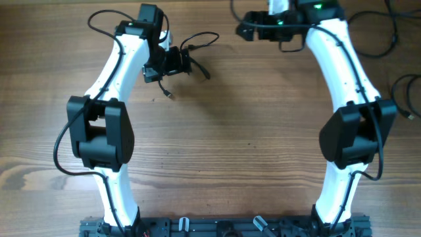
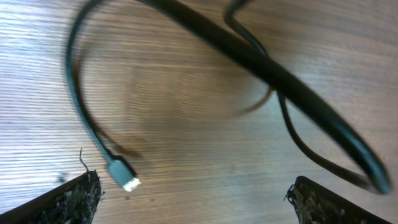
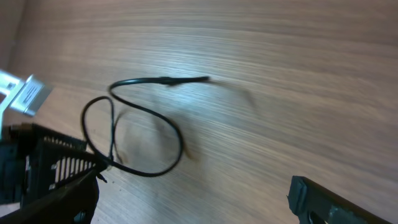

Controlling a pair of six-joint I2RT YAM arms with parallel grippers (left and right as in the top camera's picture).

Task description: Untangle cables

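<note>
The thin black cords with small plug ends (image 1: 199, 68) lie in loose loops at the far side of the wooden surface (image 1: 250, 131). One silver-tipped plug (image 2: 124, 177) rests flat on the grain, and a separate looped cord (image 3: 140, 80) sits apart. The left tool (image 2: 193, 199) is released just above them and the right tool (image 3: 193, 193) is spread wide too, neither grasping anything.

The table (image 1: 230, 112) is made of wood. It is light brown with thin dark lines in the grain, and its top looks smooth and not very shiny. On the table lie the cables (image 2: 249, 59), thin and black, with a smooth rubbery skin that shines a little. One plug (image 2: 124, 176) has a bright metal tip. Above the table, the left arm (image 1: 115, 69) has a smooth, glossy white plastic shell and dull black plastic joints. The fingers (image 2: 62, 202) of the left gripper (image 2: 193, 205) look black, rough and frayed at the edges.
</note>
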